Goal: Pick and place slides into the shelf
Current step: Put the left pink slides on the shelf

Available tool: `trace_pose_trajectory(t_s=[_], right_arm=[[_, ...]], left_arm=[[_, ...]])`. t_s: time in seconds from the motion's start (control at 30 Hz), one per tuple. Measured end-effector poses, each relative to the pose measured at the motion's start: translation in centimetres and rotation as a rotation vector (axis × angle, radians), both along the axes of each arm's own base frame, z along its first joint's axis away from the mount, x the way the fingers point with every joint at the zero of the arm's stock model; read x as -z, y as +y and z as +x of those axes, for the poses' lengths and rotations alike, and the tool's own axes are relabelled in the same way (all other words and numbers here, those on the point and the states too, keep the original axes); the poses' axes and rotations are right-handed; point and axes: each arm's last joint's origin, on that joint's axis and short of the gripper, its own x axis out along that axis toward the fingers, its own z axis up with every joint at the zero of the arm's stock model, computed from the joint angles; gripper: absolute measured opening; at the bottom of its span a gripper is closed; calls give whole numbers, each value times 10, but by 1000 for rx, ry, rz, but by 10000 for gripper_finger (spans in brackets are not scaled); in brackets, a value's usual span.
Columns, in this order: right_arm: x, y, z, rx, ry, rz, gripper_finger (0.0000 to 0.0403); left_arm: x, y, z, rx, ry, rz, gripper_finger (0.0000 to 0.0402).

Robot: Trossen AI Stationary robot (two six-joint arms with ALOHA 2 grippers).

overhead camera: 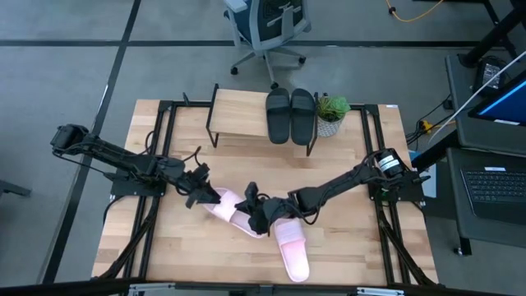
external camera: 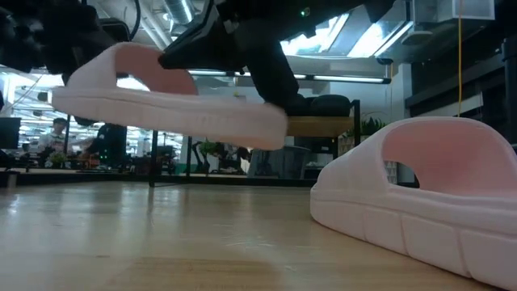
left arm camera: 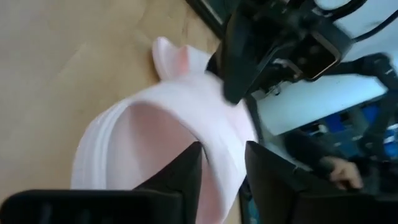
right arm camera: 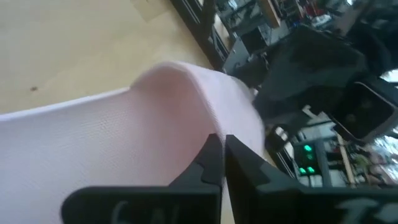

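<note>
Right hand (overhead camera: 261, 220) pinches a lifted pink slide (overhead camera: 233, 209); left hand (overhead camera: 202, 193) spread; black slides (overhead camera: 290, 114) on shelf (overhead camera: 238, 113).

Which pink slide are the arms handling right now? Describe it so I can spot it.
Look at the near-centre of the table, where both grippers meet. The held pink slide hangs off the wood between them, unlike the other pink slide lying flat nearer the front edge.

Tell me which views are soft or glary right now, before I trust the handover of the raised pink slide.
High view: evenly lit and sharp, both grippers at the raised pink slide. Low view: bright ceiling lights behind leave the arms as silhouettes. Left wrist view: motion-smeared, left gripper open around the strap. Right wrist view: soft, right gripper shut on the slide.
</note>
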Motion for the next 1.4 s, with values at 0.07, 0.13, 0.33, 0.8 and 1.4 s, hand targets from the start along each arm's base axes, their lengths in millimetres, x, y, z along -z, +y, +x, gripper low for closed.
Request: trace_pose_trajectory(t_s=[0.07,0.13,0.33,0.8,1.4], right_arm=[[0,1,-2,24,13,-20,7],[2,2,-3,30,34,-22,7],[3,6,-6,59,47,-5,7],[-26,4,-22,197,22,64,6],[-67,-50,-7,532,-173,85,6]], left_arm=[[3,1,-1,-6,27,19,121],[5,4,-1,-20,45,23,123],[6,12,0,-46,46,48,116],[-32,25,-5,56,-206,188,43],[-57,31,-29,-48,-459,662,5]])
